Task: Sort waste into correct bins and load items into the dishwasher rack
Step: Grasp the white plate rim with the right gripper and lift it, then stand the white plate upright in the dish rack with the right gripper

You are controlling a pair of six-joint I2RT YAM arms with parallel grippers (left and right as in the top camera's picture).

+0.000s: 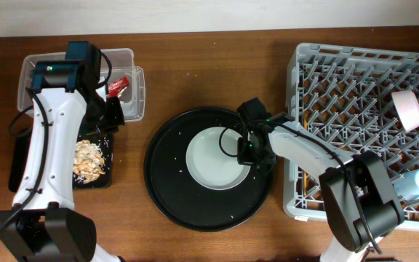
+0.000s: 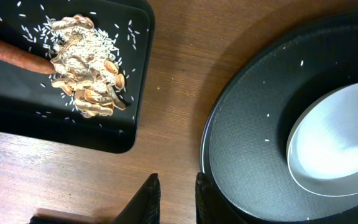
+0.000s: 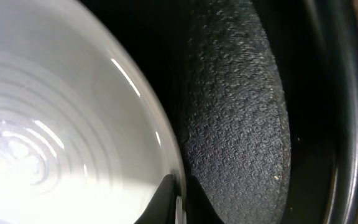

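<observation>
Okay, right gripper (image 3: pixel 180 202) is clamped on the plate (image 3: pixel 55 124) rim; the plate lies in the round black tray (image 3: pixel 241 124) mid-table. Left gripper (image 2: pixel 176 200) is barely parted and empty, beside the flat black tray (image 2: pixel 123 124). Only the left wrist view shows the carrot (image 2: pixel 11 53), lying left-right against the food scraps (image 2: pixel 86 62). Red wrapper (image 1: pixel 118 86) print is too small to read.

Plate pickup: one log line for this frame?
right gripper: shut on plate rim | plate: on round tray | left gripper: open, empty | food scraps: in black tray
</observation>
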